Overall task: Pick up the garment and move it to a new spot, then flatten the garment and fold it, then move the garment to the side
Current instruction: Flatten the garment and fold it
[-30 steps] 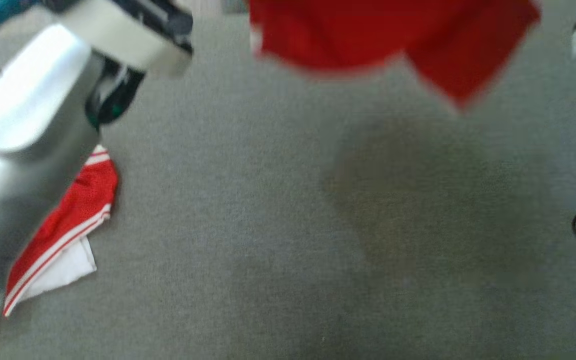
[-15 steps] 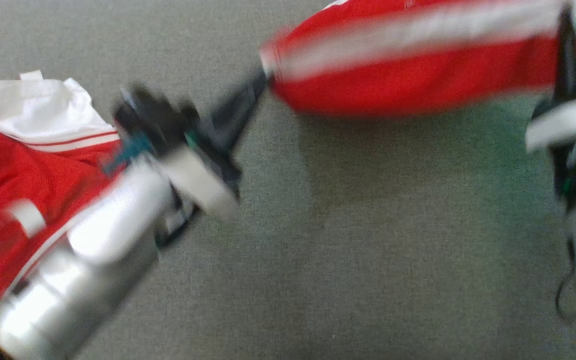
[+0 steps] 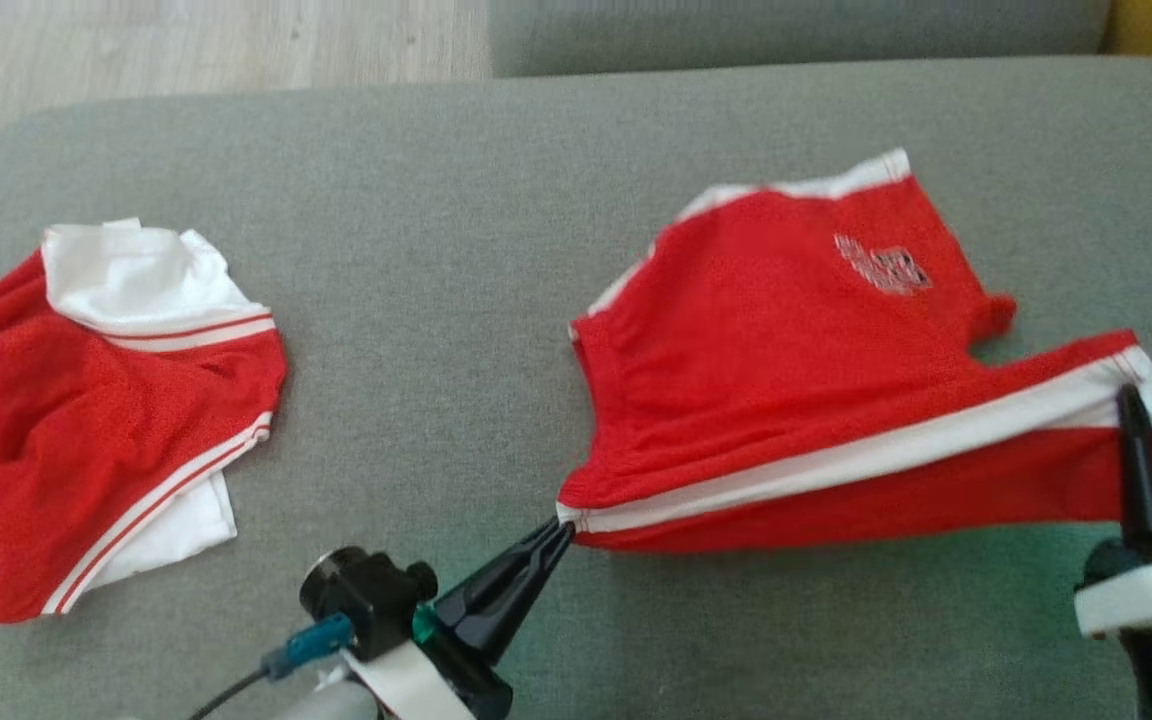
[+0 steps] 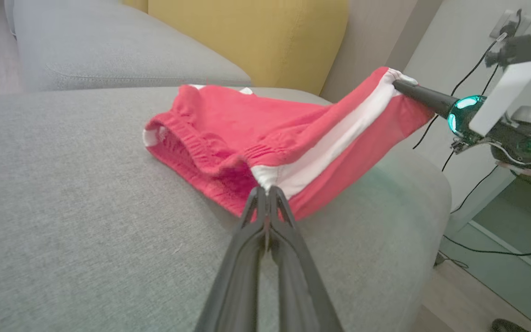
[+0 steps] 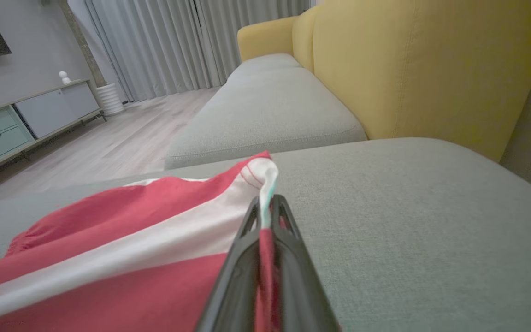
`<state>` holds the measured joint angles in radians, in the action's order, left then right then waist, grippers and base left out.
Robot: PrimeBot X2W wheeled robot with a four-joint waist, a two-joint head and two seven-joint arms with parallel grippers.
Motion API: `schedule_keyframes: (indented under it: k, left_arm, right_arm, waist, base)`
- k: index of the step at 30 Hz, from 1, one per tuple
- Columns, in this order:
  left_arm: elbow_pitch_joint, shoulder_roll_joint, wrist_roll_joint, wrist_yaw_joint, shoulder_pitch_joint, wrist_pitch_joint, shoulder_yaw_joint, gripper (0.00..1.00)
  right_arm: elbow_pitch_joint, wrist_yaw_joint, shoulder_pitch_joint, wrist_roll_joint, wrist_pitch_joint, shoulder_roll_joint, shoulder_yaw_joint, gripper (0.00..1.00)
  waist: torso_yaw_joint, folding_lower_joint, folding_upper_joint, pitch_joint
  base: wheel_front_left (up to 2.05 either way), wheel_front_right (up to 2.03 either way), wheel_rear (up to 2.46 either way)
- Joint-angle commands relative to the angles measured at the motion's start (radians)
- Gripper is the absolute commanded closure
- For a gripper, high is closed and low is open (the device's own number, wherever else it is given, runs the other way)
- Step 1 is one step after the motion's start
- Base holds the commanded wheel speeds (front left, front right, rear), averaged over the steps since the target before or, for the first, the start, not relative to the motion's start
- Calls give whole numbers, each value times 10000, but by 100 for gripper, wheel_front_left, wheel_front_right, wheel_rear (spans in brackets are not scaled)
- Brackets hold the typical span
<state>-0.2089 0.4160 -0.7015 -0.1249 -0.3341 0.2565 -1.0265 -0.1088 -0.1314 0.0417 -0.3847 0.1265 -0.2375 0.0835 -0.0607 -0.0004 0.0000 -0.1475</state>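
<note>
Garment (image 3: 786, 370) stretched between left gripper (image 3: 561, 530) and right gripper (image 3: 1131, 400), both clamped.

A big grey sofa seat (image 3: 436, 200) was seen, with a yellow back cushion (image 5: 431, 69) stood up behind it. A second red and white piece of clothing (image 3: 86, 400) was left crumpled on the seat's left side. A light wood floor (image 5: 122, 138), long grey curtains (image 5: 164, 41) and a low cupboard (image 5: 16, 120) were seen farther off.

L hand (image 3: 561, 528) & R hand (image 3: 1131, 400) both pinched tight on shorts (image 3: 766, 350), arms well apart.
</note>
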Motion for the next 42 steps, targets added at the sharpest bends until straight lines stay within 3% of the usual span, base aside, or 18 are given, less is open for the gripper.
schedule_keyframes:
  k: [1, 5, 10, 21, 27, 28, 29, 30, 32, 37, 39, 42]
  left_arm:
    - [324, 253, 39, 67, -226, 52, 447, 100]
    - [770, 126, -48, 111, -207, 52, 725, 100]
    - [612, -455, -321, 56, -1221, -37, 972, 100]
    - [-1439, -1701, -743, -48, -4180, -357, 896, 100]
    - [-2420, -2071, -1483, -55, -5283, -244, -34, 98]
    - [-2533, -2095, -1589, -55, -5365, -197, -164, 68]
    - [-2634, -2106, -1669, -55, -5431, -145, -283, 55]
    - [-2730, -2107, -1732, -55, -5467, -93, -385, 46]
    - [-2941, -2093, -1759, -56, -5444, -10, -481, 0]
    - [-3161, -2135, -1227, -26, -4978, 45, -66, 0]
    - [-2907, -2127, -613, 297, -4454, 48, 462, 0]
    - [-2243, -2091, 481, 1136, -3375, 50, 1412, 0]
  right_arm:
    - [491, 7, -169, 85, -70, -138, -45, 100]
    - [1500, 7, 76, 482, -706, 160, 367, 100]
    - [1311, 7, -856, 751, -1344, 280, 529, 100]
    - [-1482, 7, -4410, 1398, -1749, -328, 171, 100]
    - [-3501, 7, -5895, 1684, -1361, -528, -271, 100]
    - [-3754, 7, -6010, 1694, -1281, -531, -332, 95]
    - [-3979, 7, -6105, 1712, -1164, -530, -365, 53]
    - [-4197, 7, -6167, 1718, -1044, -509, -363, 0]
    - [-4558, 7, -6190, 1711, -786, -430, -299, 0]
    - [-4906, 7, -5767, 1545, -296, -123, -128, 0]
    - [-4928, 7, -5397, 1386, -130, 16, -46, 0]
    - [-4900, 7, -4849, 1195, -32, 174, 197, 0]
  waist:
    - [-29, 4, 0, 111]
    - [-169, 4, 0, 98]
    - [-421, 4, 0, -441]
    - [-858, 4, 0, -1805]
    - [-1018, 4, 0, -2354]
    - [-1022, 4, 0, -2378]
    - [-1020, 4, 0, -2385]
    - [-1011, 4, 0, -2363]
    - [-986, 4, 0, -2249]
    - [-933, 4, 0, -1767]
    - [-931, 4, 0, -1480]
    - [-1023, 4, 0, -1072]
  base:
    - [0, 0, 0]
    - [0, 0, 0]
    - [0, 0, 0]
    - [0, 0, 0]
    - [0, 0, 0]
    - [0, 0, 0]
    - [0, 0, 0]
    - [0, 0, 0]
    - [0, 0, 0]
    - [0, 0, 0]
    - [0, 0, 0]
    - [0, 0, 0]
